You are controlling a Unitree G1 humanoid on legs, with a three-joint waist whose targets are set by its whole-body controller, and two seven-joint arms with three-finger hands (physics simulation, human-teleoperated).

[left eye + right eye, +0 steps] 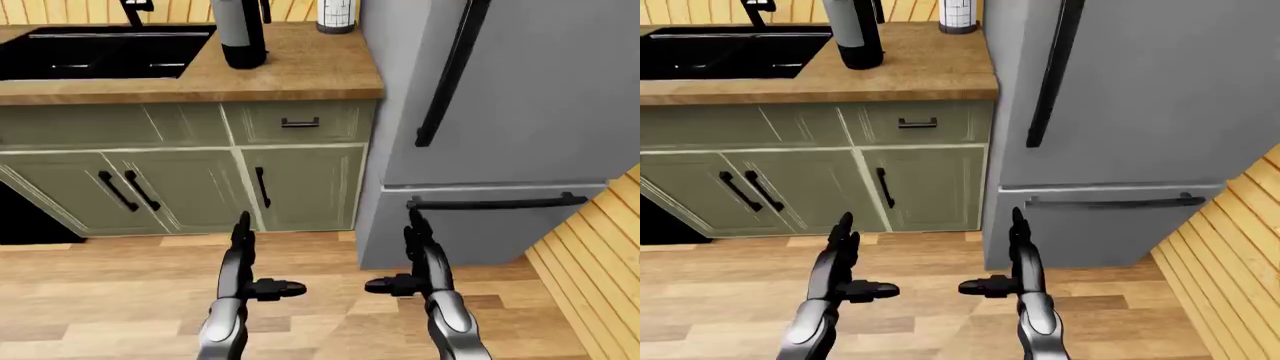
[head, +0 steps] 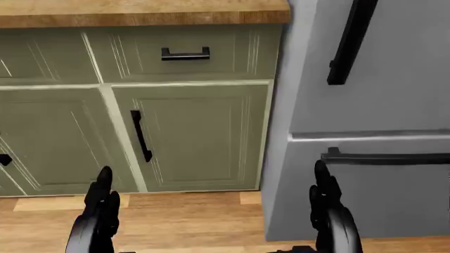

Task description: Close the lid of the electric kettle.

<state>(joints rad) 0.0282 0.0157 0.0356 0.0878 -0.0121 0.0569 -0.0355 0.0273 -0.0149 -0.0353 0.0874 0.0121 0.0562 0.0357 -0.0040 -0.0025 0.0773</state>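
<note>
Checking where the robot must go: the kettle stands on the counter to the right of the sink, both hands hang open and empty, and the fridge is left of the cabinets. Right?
One thing is wrong: the fridge stands right of the cabinets, as the left-eye view shows. The kettle is on the counter right of the sink, and the left hand and right hand are open and empty.
</note>
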